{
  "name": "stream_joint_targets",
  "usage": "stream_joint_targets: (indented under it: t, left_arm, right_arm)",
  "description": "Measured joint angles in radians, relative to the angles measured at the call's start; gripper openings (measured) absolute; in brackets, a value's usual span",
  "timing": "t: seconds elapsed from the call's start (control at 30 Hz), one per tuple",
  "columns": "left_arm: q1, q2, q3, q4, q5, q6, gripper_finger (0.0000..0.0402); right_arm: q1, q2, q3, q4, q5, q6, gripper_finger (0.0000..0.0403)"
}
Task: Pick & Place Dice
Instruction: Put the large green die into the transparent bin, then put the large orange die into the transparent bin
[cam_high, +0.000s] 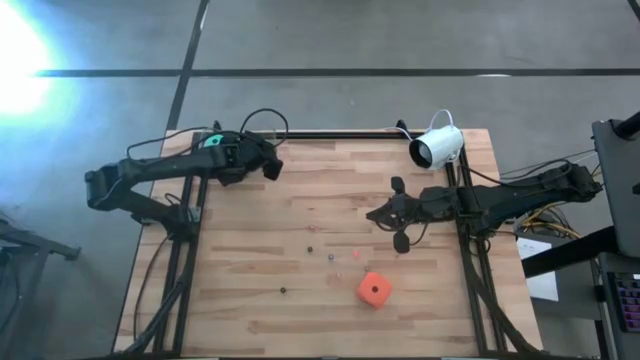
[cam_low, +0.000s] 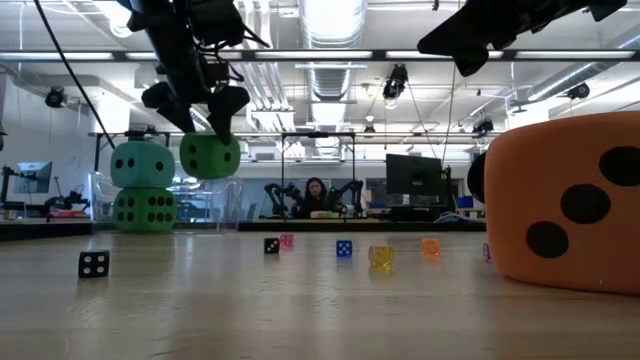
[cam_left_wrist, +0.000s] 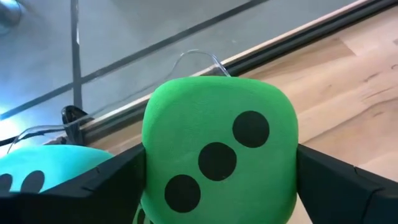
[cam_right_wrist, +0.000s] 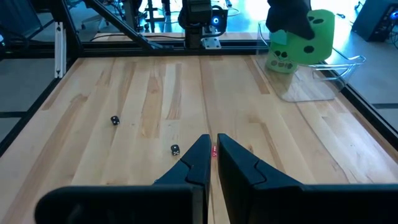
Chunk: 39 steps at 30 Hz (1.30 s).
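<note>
My left gripper (cam_low: 212, 128) hangs above the far left corner of the table (cam_high: 330, 300), clamped on a bright green die (cam_left_wrist: 219, 149) that it holds clear of the wood; in my left wrist view the three-pip face sits squeezed between my two dark fingers (cam_left_wrist: 339, 180). Just beside that held die, in the low view, a teal die (cam_low: 142, 165) rests on top of a second green die (cam_low: 144, 210), the two stacked in the far left corner by a clear plastic piece (cam_right_wrist: 314, 84) that lies on the table edge there. In my left wrist view the teal die shows as a rounded top next to the one I hold. The orange die (cam_high: 373, 289) lies by itself on the near right part of the table, well apart from the stack, and fills the right of the low view with its dark pips. My right gripper (cam_right_wrist: 211, 155) waits over the right middle of the table, its fingers drawn nearly together with only a thin slit between them, gripping nothing. A few tiny dice (cam_high: 331, 256) are scattered across the middle of the wood. A white cylinder (cam_high: 436, 147) sits at the far right edge.
</note>
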Motion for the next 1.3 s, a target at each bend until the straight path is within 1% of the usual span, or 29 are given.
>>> stream_joint_targets:
  t: [0.17,0.3,0.53,0.6,0.87,1.17,1.3]
  left_arm:
    - [0.01,0.0,0.0,0.003,0.025,0.033,0.0383]
    - [0.027,0.0,0.0,0.003,0.032,0.025,0.0391]
    - [0.049,0.0,0.0,0.003,0.034,0.021,0.0394]
    - [0.053,0.0,0.0,0.003,0.035,-0.002,0.0397]
    - [0.1,0.0,0.0,0.007,0.116,-0.054,0.0399]
    - [0.106,0.0,0.003,0.007,0.117,-0.042,0.0399]
    - [0.106,-0.003,0.029,0.006,0.123,0.028,0.0397]
  right_arm:
    - [0.0,0.0,0.0,0.0,0.0,0.0,0.0027]
    - [0.0,0.0,0.0,0.0,0.0,0.0,0.0027]
    - [0.0,0.0,0.0,0.0,0.0,0.0,0.0027]
    - [0.0,0.0,0.0,0.0,0.0,0.0,0.0027]
    - [0.0,0.0,0.0,0.0,0.0,0.0,0.0027]
    - [0.0,0.0,0.0,0.0,0.0,0.0,0.0027]
    - [0.0,0.0,0.0,0.0,0.0,0.0,0.0027]
